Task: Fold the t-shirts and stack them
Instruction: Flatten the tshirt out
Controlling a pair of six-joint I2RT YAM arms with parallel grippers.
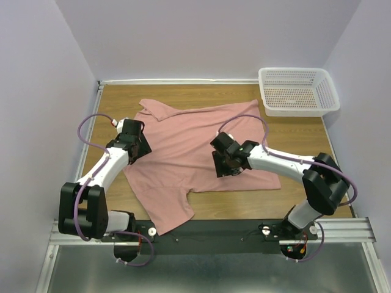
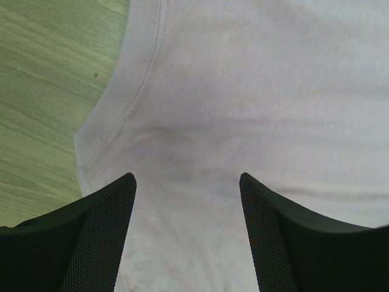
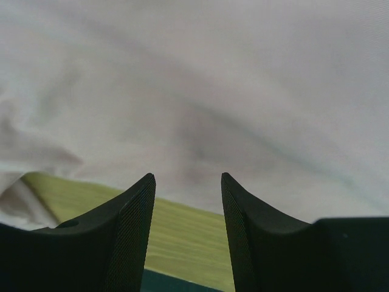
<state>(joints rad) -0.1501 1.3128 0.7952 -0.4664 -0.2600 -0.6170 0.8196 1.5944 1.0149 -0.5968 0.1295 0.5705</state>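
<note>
On the wooden table (image 1: pixel 293 131) the pink t-shirt (image 1: pixel 195 146) lies unfolded; my left gripper (image 2: pixel 187 182) hovers open and my right gripper (image 3: pixel 187 179) part open, both empty, so I judge pinching its edges comes next.

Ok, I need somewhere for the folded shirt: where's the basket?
In the top view, the basket sits at the far right corner of the table, close beside the shirt.

Both end effectors (image 2: pixel 187 176) (image 3: pixel 187 175), jaws parted

The t-shirt (image 1: pixel 183 152) lies spread on the table (image 1: pixel 299 131), with the basket (image 1: pixel 297 91) behind it to the right (far corner).
</note>
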